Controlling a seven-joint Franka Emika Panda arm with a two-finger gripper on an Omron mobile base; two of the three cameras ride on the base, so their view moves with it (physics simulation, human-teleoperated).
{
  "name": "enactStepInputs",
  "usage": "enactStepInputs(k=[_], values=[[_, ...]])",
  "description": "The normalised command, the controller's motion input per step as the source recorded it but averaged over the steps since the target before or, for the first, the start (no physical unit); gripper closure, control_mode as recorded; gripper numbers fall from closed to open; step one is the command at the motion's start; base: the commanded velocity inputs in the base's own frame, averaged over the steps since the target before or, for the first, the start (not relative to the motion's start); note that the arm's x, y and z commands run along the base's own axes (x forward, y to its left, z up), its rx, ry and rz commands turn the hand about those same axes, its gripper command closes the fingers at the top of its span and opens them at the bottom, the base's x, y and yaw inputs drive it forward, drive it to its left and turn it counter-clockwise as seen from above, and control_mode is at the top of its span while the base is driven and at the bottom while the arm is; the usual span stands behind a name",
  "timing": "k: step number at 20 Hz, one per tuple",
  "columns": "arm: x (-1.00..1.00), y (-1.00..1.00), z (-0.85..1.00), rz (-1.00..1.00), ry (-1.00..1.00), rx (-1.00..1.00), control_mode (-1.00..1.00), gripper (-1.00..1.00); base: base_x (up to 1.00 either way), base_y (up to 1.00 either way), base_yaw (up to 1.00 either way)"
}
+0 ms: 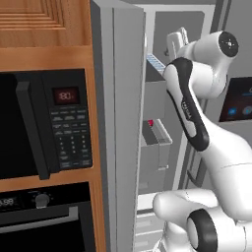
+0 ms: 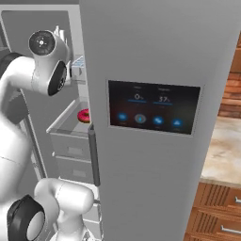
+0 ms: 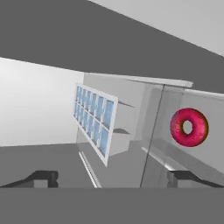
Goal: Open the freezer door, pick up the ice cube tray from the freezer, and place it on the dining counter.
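Note:
The freezer door (image 1: pixel 123 123) stands swung open, edge-on to the left base view. My arm reaches into the freezer (image 1: pixel 157 93). The ice cube tray (image 3: pixel 94 120), white with light blue cells, lies on an upper shelf ahead of my gripper (image 3: pixel 113 179), a little left of centre and apart from the fingertips. The tray (image 1: pixel 155 61) also peeks out beside my arm in the left base view, and the tray (image 2: pixel 77 62) shows behind my wrist in the right base view. My gripper is open with nothing between its fingers. The dining counter is out of view.
A pink donut (image 3: pixel 189 127) lies on a grey bin (image 2: pixel 66 124) below the tray. The grey door with the black display panel (image 2: pixel 150 108) stands shut on the right. A black microwave (image 1: pixel 44 123) and an oven (image 1: pixel 44 221) sit left of the open door.

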Motion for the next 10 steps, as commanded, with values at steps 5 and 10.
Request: enactStepInputs(k=[5,10], values=[[0.44,0.02,-0.11,0.0,0.03,0.0,-1.0,-1.0,0.0,0.0,0.0],[0.35,0.25,-0.22,0.0,0.04,0.0,-1.0,-1.0,0.0,0.0,0.0]])
